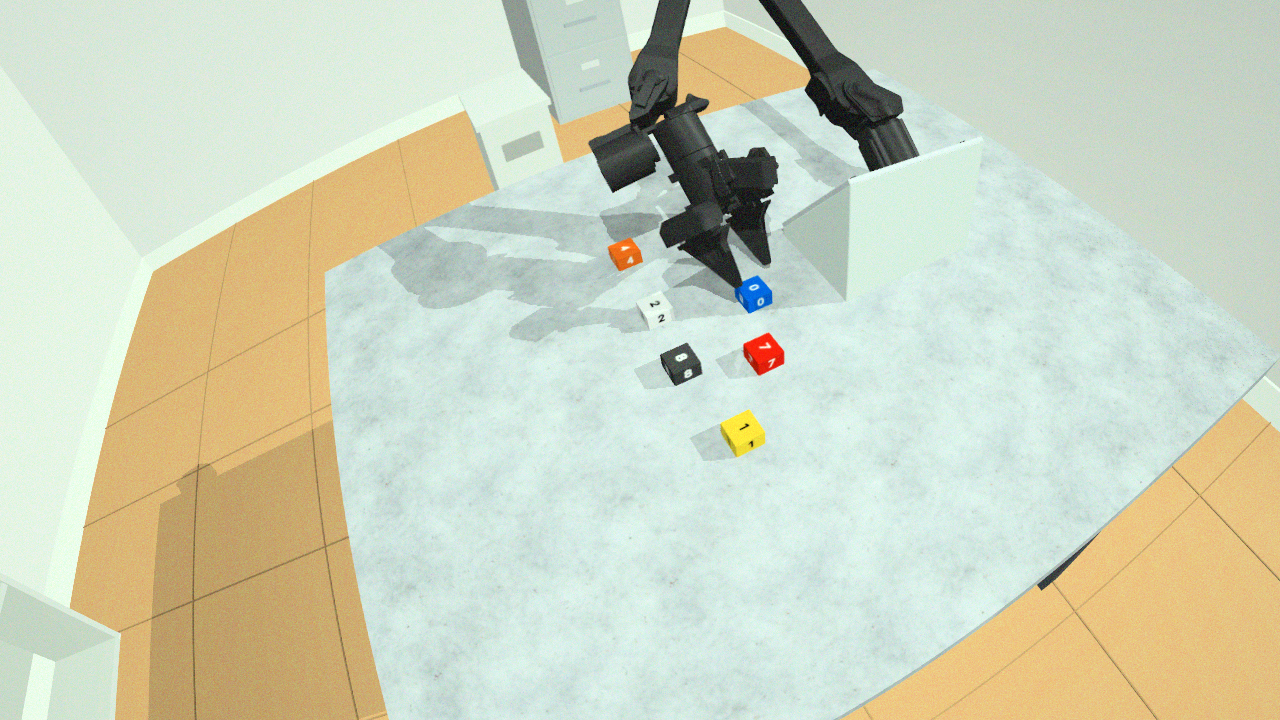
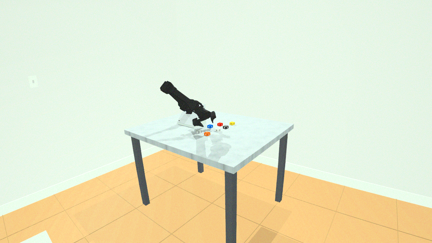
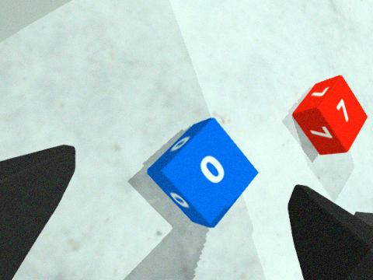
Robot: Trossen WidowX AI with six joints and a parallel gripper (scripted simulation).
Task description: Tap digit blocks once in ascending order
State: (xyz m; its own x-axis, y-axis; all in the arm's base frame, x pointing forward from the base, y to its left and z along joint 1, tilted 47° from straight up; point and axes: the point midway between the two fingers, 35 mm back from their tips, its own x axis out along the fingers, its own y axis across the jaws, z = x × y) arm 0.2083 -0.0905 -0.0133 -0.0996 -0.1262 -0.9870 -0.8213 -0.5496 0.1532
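Observation:
My gripper (image 1: 753, 274) (image 2: 207, 124) (image 3: 185, 177) is open, its tips on either side of and above the blue 0 block (image 1: 754, 294) (image 2: 210, 126) (image 3: 217, 194). The red 7 block (image 1: 763, 354) (image 2: 219, 124) (image 3: 334, 117) sits beyond it. The black 8 block (image 1: 682, 364) (image 2: 225, 127), white 2 block (image 1: 655, 310) (image 2: 217, 130), orange 4 block (image 1: 625, 254) (image 2: 207, 133) and yellow 1 block (image 1: 742, 433) (image 2: 232, 123) stand apart. A small pale grey shape (image 2: 198, 132), possibly another block, lies in shadow; the gripper seems to hide it in the top view.
A white angled panel (image 1: 913, 219) stands on the marble table (image 1: 537, 537) (image 2: 256, 135), right of the gripper in the top view. The arm and its shadows cover the back of the table. A cabinet (image 1: 586, 62) stands on the floor behind.

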